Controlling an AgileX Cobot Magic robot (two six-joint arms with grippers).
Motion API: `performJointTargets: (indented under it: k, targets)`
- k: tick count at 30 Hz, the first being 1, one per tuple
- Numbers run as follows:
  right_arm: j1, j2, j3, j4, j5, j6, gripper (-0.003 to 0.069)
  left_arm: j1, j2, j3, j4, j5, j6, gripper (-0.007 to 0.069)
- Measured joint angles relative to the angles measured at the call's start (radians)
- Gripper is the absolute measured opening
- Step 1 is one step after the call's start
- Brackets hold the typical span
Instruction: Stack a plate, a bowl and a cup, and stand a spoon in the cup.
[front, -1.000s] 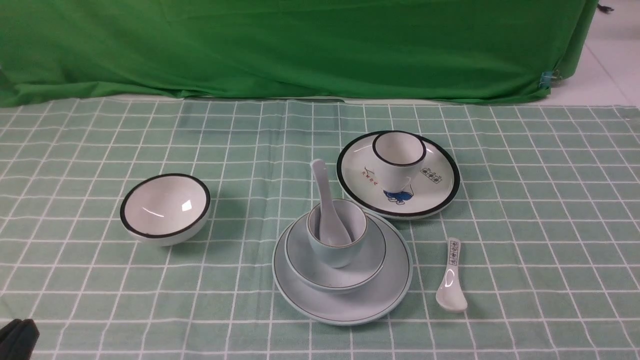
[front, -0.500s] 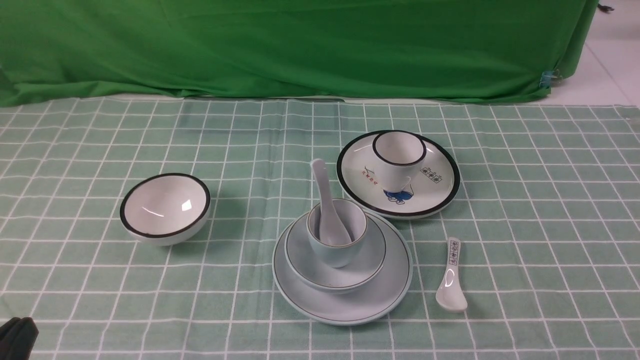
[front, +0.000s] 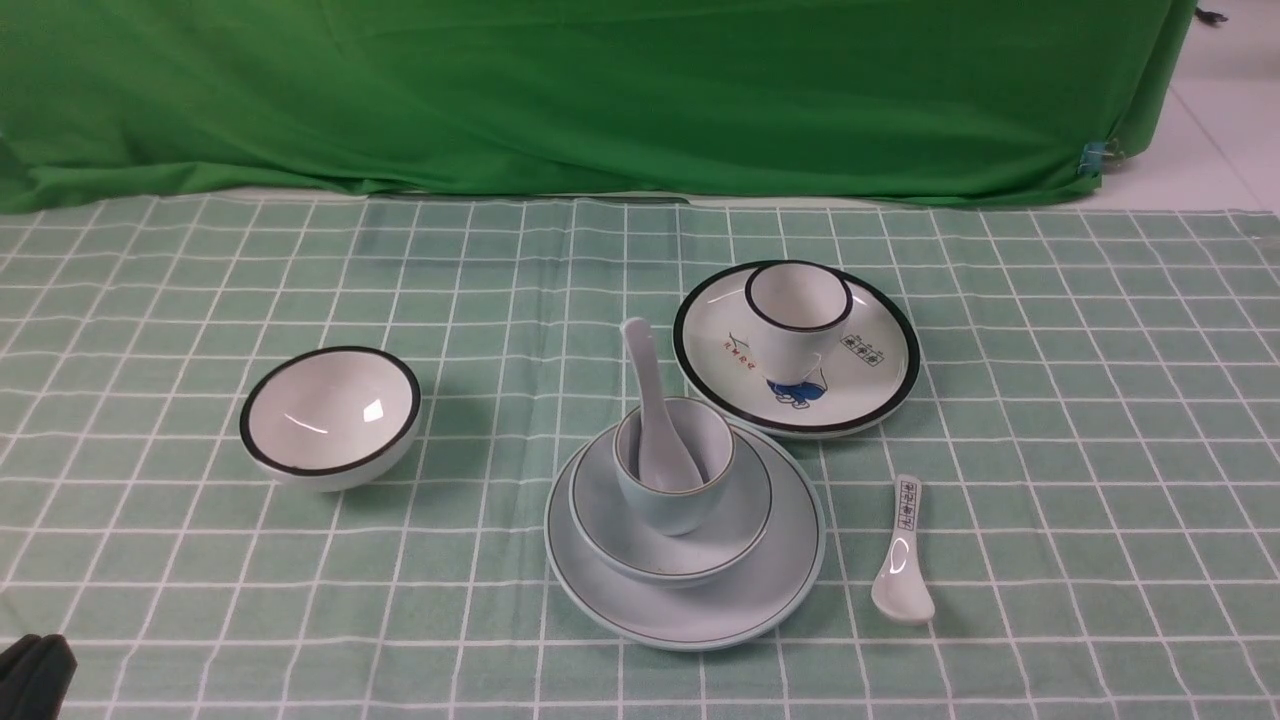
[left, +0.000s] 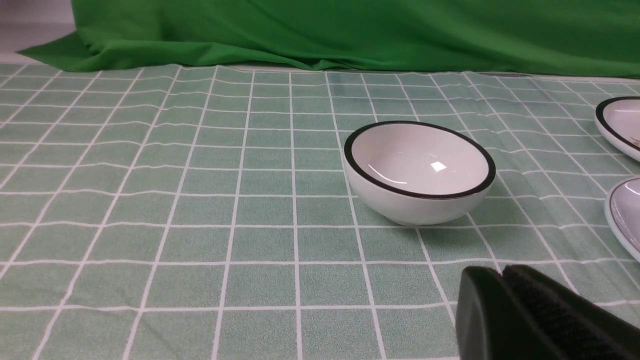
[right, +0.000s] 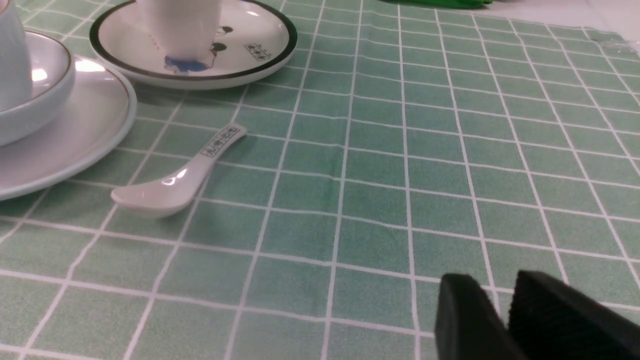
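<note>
At lower centre we see the plate (front: 690, 610) carrying the bowl (front: 740, 520), the cup (front: 670, 505) and the spoon (front: 650, 420) standing inside. Our left fingers (left: 500, 287) are clenched, empty; our right fingers (right: 460, 305) show a narrow gap, grasping nothing.

Staged lab tabletop: green backdrop cloth (front: 600, 90), checked tablecloth (front: 150, 280).

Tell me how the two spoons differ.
The plain spoon stands in the pale-blue cup, its handle leaning over the rim; the printed spoon lies flat on the tablecloth, beside the pale-blue plate. The plain spoon has no marks on its handle, while the printed spoon's handle carries dark characters. Neither spoon is held. Both are glossy white soup spoons.
</note>
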Motion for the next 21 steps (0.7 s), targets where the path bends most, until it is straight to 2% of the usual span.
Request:
performJointTargets:
  k: [21]
  targets:
    - [0.0, 0.0, 0.0, 0.0, 0.0, 0.0, 0.0223, 0.001, 0.0, 0.0, 0.0, 0.0, 0.0, 0.0017]
